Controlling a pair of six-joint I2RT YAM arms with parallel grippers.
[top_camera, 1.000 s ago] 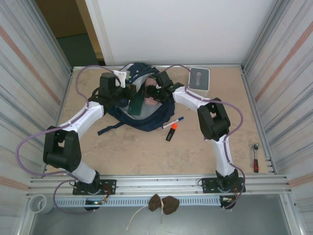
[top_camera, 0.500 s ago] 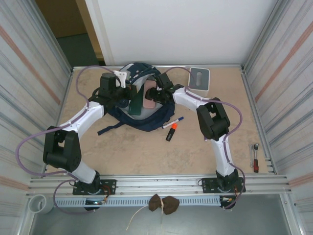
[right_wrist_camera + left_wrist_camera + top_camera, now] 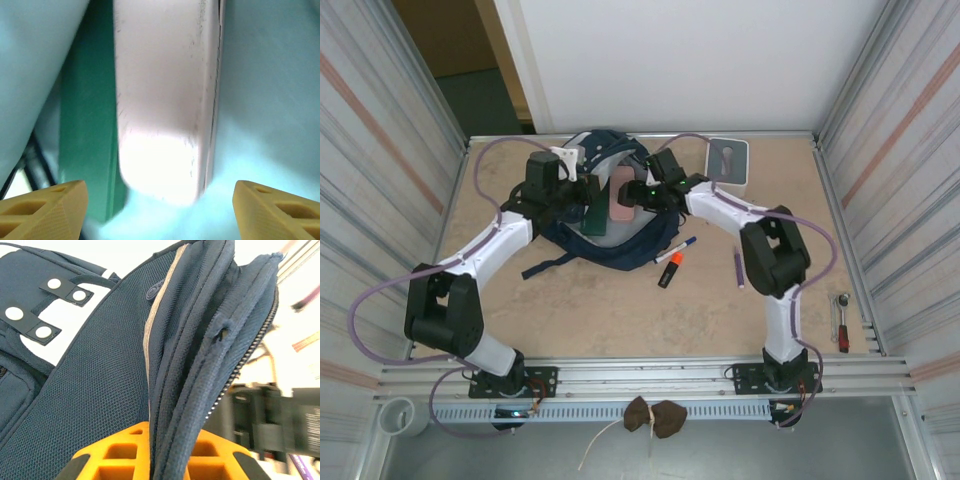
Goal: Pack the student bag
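The navy student bag [image 3: 620, 245] lies open at the back of the table, its light grey lining [image 3: 270, 75] showing. My left gripper [image 3: 570, 190] is shut on the bag's zipper edge [image 3: 200, 365] and holds the opening up, with the orange fingers [image 3: 115, 455] on either side of the fabric. A pink case [image 3: 621, 193] and a green book [image 3: 595, 217] lie inside the bag. My right gripper [image 3: 638, 192] is open just behind the end of the pink case [image 3: 165, 125], without touching it. The green book [image 3: 87, 125] lies to the left of that case.
A blue pen [image 3: 682, 245] and an orange highlighter [image 3: 668, 270] lie on the table right of the bag, and a purple pen [image 3: 738, 268] lies beside the right arm. A white-grey box [image 3: 727, 160] stands at the back right. A wrench [image 3: 841, 320] lies at the right edge.
My right gripper has let go of the pink case and drawn back a little with its jaws wide. The right elbow has swung right, uncovering the purple pen. The left gripper kept its hold.
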